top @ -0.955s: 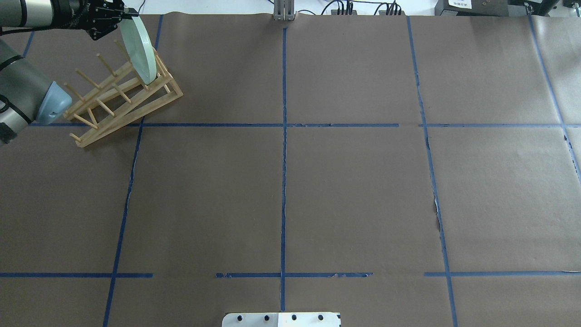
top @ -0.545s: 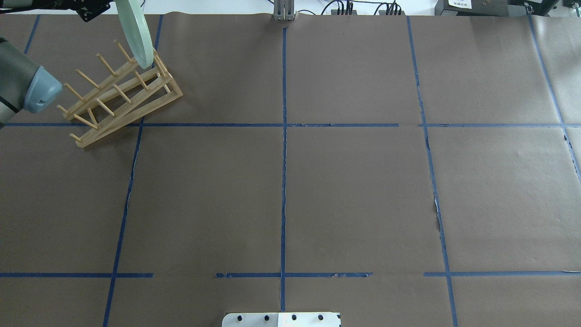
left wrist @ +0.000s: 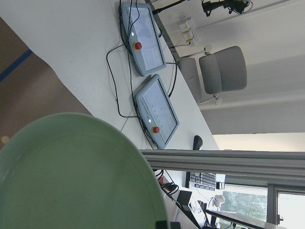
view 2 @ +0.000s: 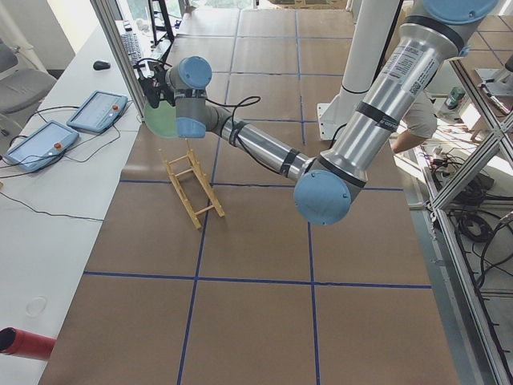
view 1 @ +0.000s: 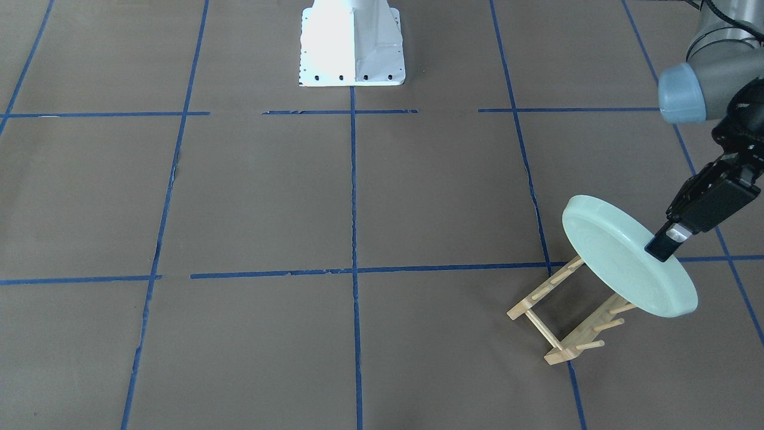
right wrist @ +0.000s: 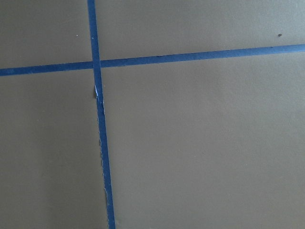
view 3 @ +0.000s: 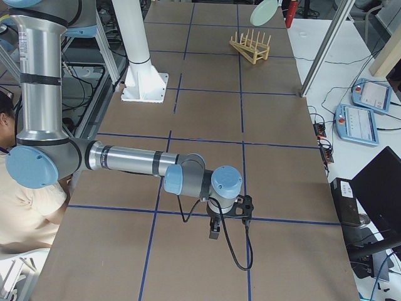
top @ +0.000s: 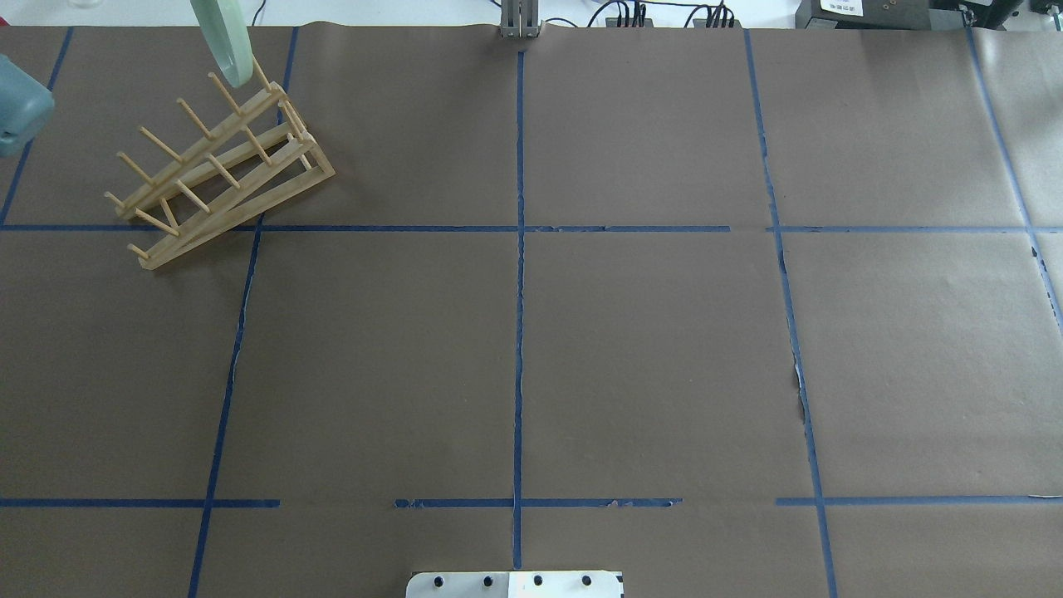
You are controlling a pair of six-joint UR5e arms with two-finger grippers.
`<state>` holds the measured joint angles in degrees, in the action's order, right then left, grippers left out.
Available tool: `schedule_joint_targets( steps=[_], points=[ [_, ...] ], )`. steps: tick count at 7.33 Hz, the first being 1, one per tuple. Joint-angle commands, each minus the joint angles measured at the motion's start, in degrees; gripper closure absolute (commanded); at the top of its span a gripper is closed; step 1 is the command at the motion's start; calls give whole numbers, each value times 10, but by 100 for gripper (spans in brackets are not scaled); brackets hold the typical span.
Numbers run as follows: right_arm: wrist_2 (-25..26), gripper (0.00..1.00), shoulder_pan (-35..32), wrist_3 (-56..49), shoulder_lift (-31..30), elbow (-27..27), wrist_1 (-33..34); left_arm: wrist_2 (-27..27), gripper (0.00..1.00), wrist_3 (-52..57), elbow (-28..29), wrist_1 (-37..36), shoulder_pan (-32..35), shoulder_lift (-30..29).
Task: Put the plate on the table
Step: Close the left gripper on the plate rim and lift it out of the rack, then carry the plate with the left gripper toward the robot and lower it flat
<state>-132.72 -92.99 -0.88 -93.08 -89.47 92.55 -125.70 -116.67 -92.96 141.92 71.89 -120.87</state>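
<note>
My left gripper [view 1: 661, 246] is shut on the rim of the pale mint-green plate [view 1: 621, 263] and holds it tilted in the air, just above the far end of the wooden peg rack [view 1: 567, 316]. The plate is clear of the pegs. In the overhead view only the plate's lower part [top: 222, 41] shows at the top edge, above the rack [top: 224, 170]. The lower left of the left wrist view is filled by the plate [left wrist: 76, 176]. The brown table [top: 648, 357] lies below. My right gripper [view 3: 215, 231] hangs low over the table far from the rack; I cannot tell if it is open or shut.
The white robot base [view 1: 352, 45] stands at the table's middle edge. Two teach pendants [left wrist: 147, 67] and cables lie on the white bench beyond the table's end by the rack. A person sits near the robot [view 3: 19, 207].
The plate has risen out of the rack's pegs and moved toward the table's far edge. The left gripper has passed out of the top of the overhead view. The rack has stayed put.
</note>
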Motion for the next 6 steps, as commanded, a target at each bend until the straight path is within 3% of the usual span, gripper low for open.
schedule_joint_targets(
  steps=[1,4,6],
  points=[
    [0,0,0,0,0,0,0,-1,100,-2,-78,-212,-30,-26],
    [0,0,0,0,0,0,0,119,100,-1,-81,-464,-239,-81],
    [0,0,0,0,0,0,0,121,100,-1,-35,-599,-317,-131]
  ],
)
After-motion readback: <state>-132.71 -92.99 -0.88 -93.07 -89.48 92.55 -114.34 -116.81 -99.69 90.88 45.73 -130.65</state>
